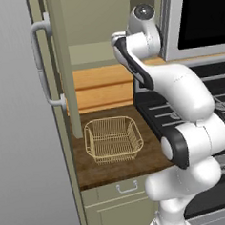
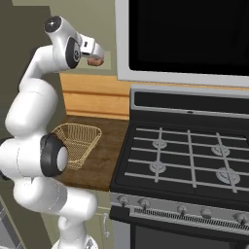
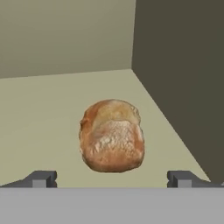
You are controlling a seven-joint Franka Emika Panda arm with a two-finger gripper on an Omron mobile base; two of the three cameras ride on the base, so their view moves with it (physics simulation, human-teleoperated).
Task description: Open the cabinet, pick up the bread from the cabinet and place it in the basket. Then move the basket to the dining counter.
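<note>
Gripper (image 3: 112, 179) spread wide, holding nothing; its two dark fingertips (image 3: 41, 178) stand far apart at the bottom of the hand view, one on each side of the bread (image 3: 112, 135). Bread is a golden-brown roll with a paler floury crust, lying on the pale olive shelf (image 3: 43, 122) just ahead of the fingertips and centred between them, not touching either. Beyond the roll, the cabinet's back wall (image 3: 65, 35); to the right of the gripper in the hand view, the darker side wall (image 3: 183, 78), roll sits apart from it.

Right base view: hand reaches up into the cabinet interior, bread (image 2: 94, 61) showing just past the end of the hand. Left base view: cabinet door (image 1: 63, 65) swung open, edge-on, curved silver bar handle (image 1: 41, 62) on its outer face, to the left of the raised arm.

Basket (image 1: 113, 138), golden-tan wire mesh, stands well below the gripper on the dark wood worktop (image 1: 118, 166), nothing in it. Same basket (image 2: 78, 141) partly behind the arm's elbow in the right base view. Black stove (image 2: 189, 160) with grey grates just beside the worktop, to the right and below the gripper; microwave (image 2: 194, 39) above it. Drawer with small handle (image 1: 126, 186) under the worktop edge.
</note>
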